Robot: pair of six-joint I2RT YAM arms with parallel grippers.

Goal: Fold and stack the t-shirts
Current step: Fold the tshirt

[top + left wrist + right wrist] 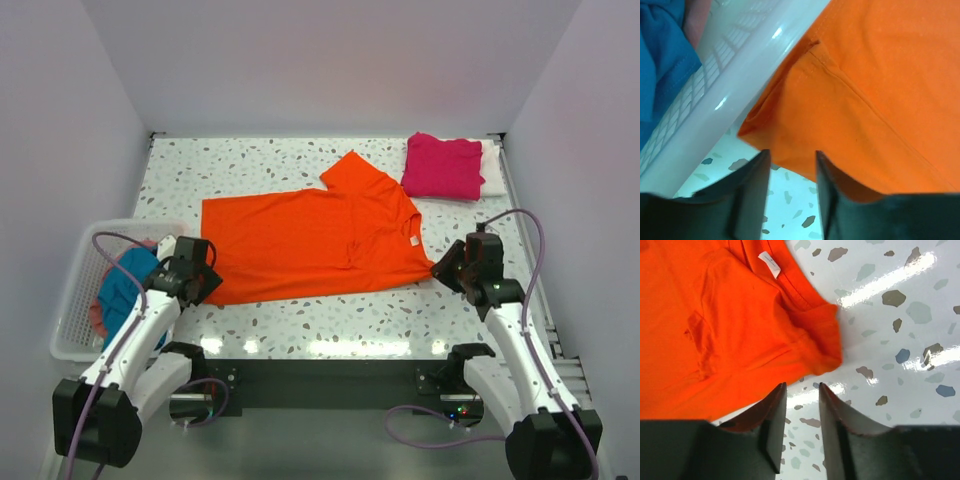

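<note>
Mid-tabletop: orange t-shirt spread out, collar toward right. Left hand at hem corner beside basket, fingers parted, gripping nothing. Right hand at shoulder edge, gap narrow, nothing between. Magenta t-shirt folded far right over white t-shirt. Teal t-shirt in basket.

The orange t-shirt lies flat on the speckled surface, filling the upper left, its neckline showing a small white label. A bunched shoulder corner lies just beyond the two dark fingers. They stand slightly apart, with only bare surface between them.
</note>
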